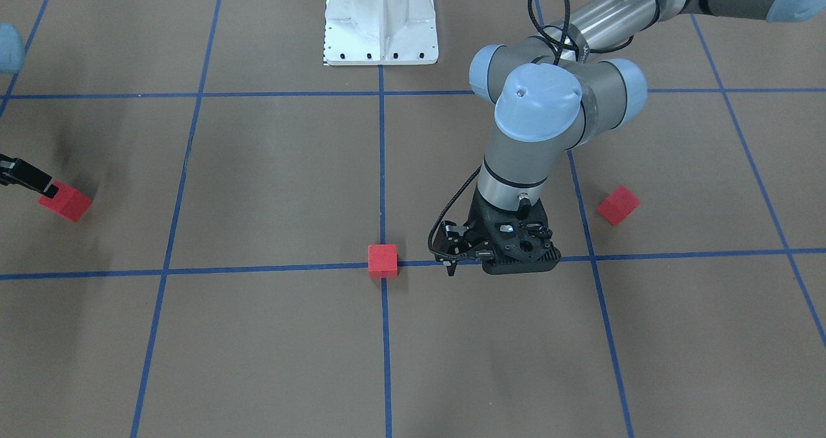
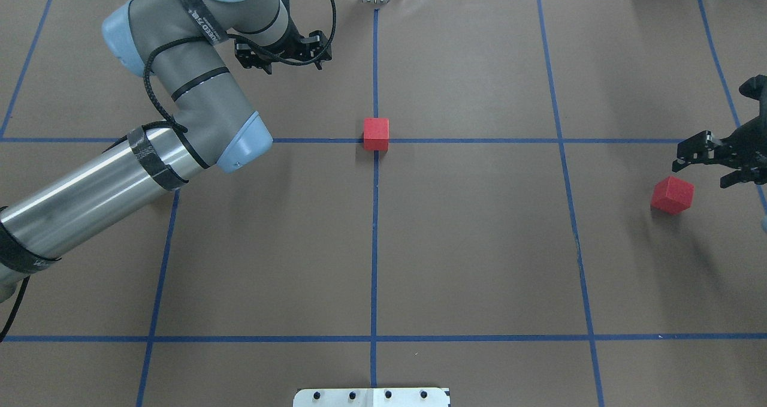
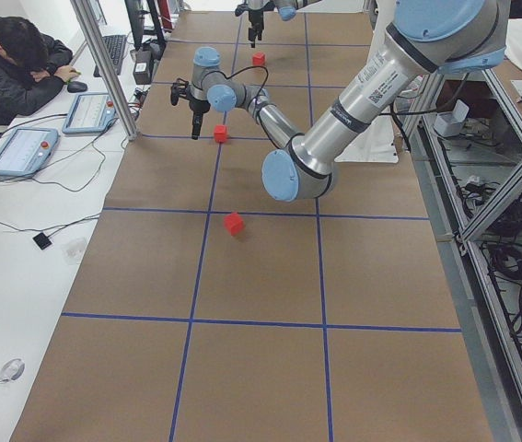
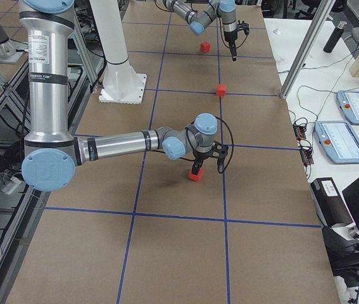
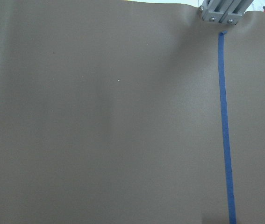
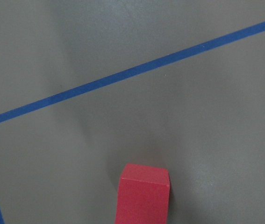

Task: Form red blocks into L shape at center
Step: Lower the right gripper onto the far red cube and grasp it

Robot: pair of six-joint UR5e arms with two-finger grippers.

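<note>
one red block [image 1: 382, 260] sits on the center [image 2: 376, 149]. left gripper [image 1: 450, 265] hangs beside it, jaws wide open. right gripper [image 2: 698, 158] hovers by another block [image 2: 672, 195]; jaw state: cannot tell.

A robotics lab, by every sign: brown paper tabletop [image 2: 479, 245] gridded with blue tape lines [image 2: 374, 245], ringed by aluminium framing [image 3: 104, 64]. Alongside, a white bench with teach pendants [image 4: 344, 140], loose cables [image 3: 21, 198], and a seated person [image 3: 7, 69] slumped over it.
</note>
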